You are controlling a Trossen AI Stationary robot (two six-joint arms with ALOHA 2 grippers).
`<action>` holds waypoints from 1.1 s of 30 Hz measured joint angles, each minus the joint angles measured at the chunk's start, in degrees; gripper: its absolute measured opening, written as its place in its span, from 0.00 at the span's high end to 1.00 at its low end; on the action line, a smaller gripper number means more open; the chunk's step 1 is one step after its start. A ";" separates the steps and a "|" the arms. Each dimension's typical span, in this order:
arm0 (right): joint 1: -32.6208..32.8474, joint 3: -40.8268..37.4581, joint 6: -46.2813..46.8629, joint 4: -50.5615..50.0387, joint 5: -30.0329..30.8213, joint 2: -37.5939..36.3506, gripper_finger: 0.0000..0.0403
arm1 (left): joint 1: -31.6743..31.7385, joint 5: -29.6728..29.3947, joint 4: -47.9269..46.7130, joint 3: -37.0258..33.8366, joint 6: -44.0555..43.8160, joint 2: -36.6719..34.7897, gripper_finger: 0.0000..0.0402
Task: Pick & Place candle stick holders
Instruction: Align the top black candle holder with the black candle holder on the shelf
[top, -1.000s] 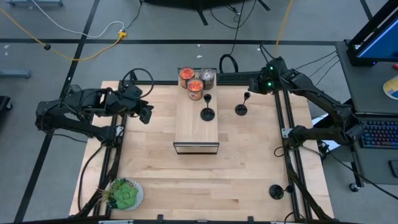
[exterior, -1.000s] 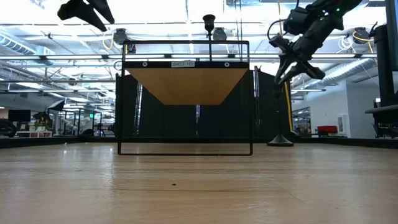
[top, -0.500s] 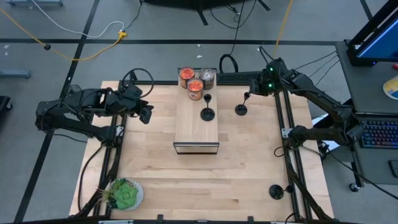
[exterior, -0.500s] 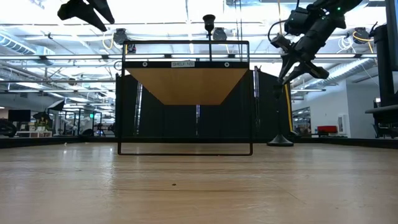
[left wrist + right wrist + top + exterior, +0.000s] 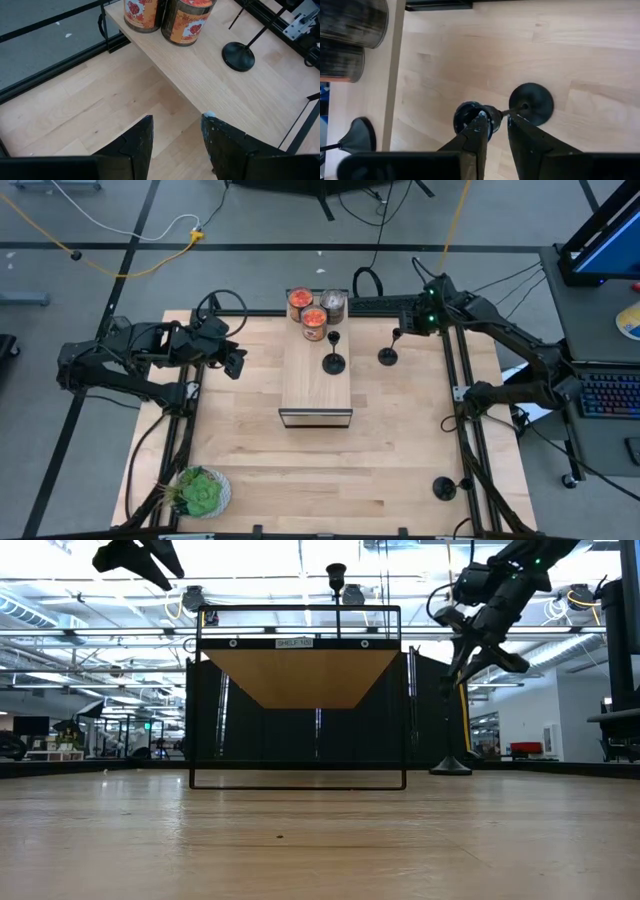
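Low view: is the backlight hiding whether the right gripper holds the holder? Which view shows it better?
Low view: bright ceiling lights turn the right gripper into a silhouette, hold unreadable. Right wrist view: even light, soft shadows; its fingers are still part open at the candle stick holder's cup.

One holder [image 5: 333, 361] on shelf [image 5: 315, 385]; jars [image 5: 313, 313] behind; second holder [image 5: 388, 355] beside.

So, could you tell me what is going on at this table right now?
The right claw is at the cup top of a candle stick holder standing on the table beside the small wooden shelf, fingers part open, not yet around its stem. A second holder already stands on the shelf near three jars; a third holder waits at the table's near right corner. The left claw hangs open over the table's left side, empty.
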 joint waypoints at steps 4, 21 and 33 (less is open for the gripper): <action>-0.01 0.00 0.25 1.06 0.02 0.52 0.82 | 0.00 0.01 -0.01 0.00 0.00 0.00 0.57; 0.07 0.10 1.42 0.87 -0.30 5.58 0.82 | 0.00 0.00 -0.02 0.00 0.35 0.00 0.57; 0.60 0.21 -1.18 -1.26 2.19 7.39 0.95 | 0.00 0.00 -0.02 0.00 0.48 0.00 0.57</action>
